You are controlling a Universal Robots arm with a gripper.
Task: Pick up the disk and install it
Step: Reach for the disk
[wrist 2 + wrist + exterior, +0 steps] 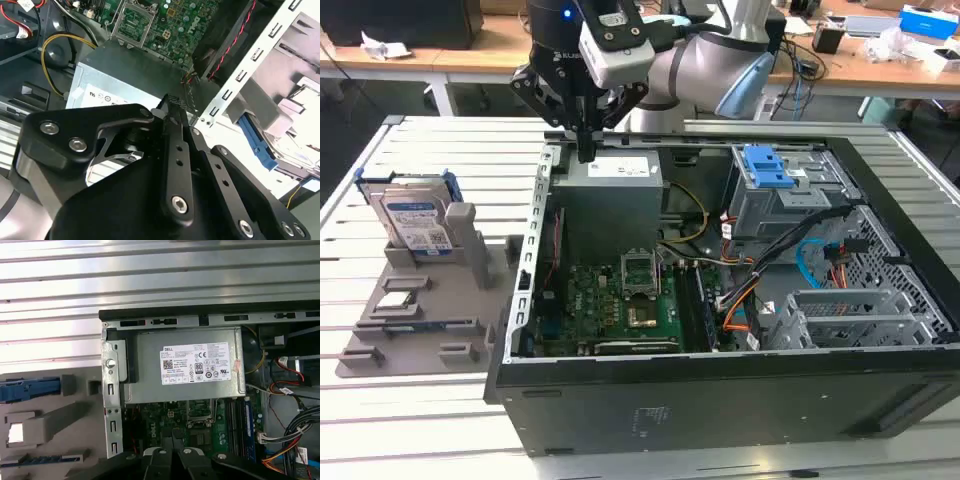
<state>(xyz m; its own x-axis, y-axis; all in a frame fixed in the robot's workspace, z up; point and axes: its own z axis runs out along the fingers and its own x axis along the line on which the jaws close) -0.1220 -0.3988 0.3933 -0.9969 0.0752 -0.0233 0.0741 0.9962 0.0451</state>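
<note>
The disk [415,218], a silver drive with a white-and-blue label in a blue caddy, stands upright in a grey holder [430,290] on the exterior view's left, outside the computer case. Its blue caddy edge [30,389] appears in the first wrist view and as a blue strip [256,145] in the second wrist view. My gripper [585,150] hangs over the case's back left corner, just above the grey power supply [610,195], well apart from the disk. Its fingers [170,107] are pressed together with nothing between them.
The open computer case [720,385] holds a green motherboard [620,300], cables, and a grey drive cage [790,205] with a blue latch [770,165] on the exterior view's right. A small square chip [16,432] lies in the holder. The slatted table [410,420] runs around the case.
</note>
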